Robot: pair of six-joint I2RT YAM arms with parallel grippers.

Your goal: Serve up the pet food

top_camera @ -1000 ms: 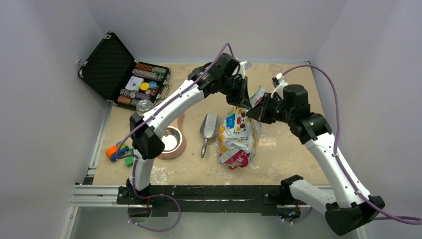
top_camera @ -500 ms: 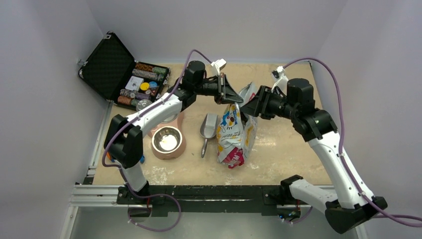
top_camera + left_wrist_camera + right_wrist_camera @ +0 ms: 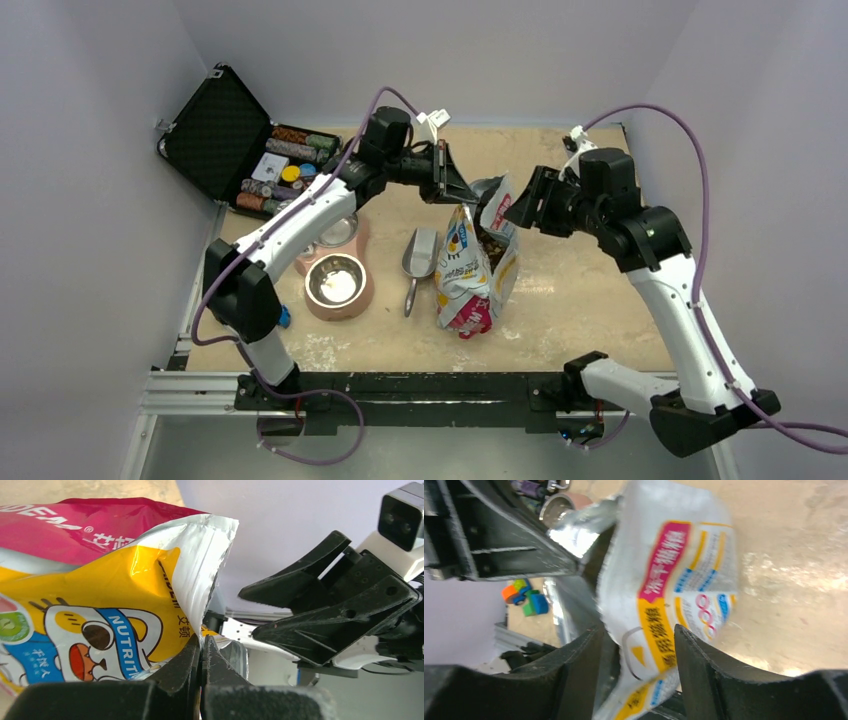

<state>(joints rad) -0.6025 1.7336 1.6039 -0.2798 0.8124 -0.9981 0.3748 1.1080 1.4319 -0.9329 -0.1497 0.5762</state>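
Observation:
The glossy pet food bag (image 3: 472, 275) stands upright mid-table with its top pulled apart. Dark brown pet food (image 3: 491, 244) shows inside the mouth. My left gripper (image 3: 457, 192) is shut on the bag's left top edge; in the left wrist view its fingertips (image 3: 201, 643) pinch the silver-lined rim of the bag (image 3: 100, 580). My right gripper (image 3: 512, 207) is open at the right top flap. In the right wrist view the bag flap (image 3: 674, 580) lies loose between the spread fingers of the right gripper (image 3: 639, 635).
A metal scoop (image 3: 418, 256) lies left of the bag. A steel bowl (image 3: 337, 281) sits in a pink stand (image 3: 366, 297), with a second bowl (image 3: 337, 231) behind. An open black case of chips (image 3: 262, 158) is at the back left. Toy blocks (image 3: 524, 597) lie near the left arm's base.
The right gripper has opened, let go of the bag's right edge and drawn back to the right. The left arm has swung left, still holding its edge, and the mouth now gapes wider.

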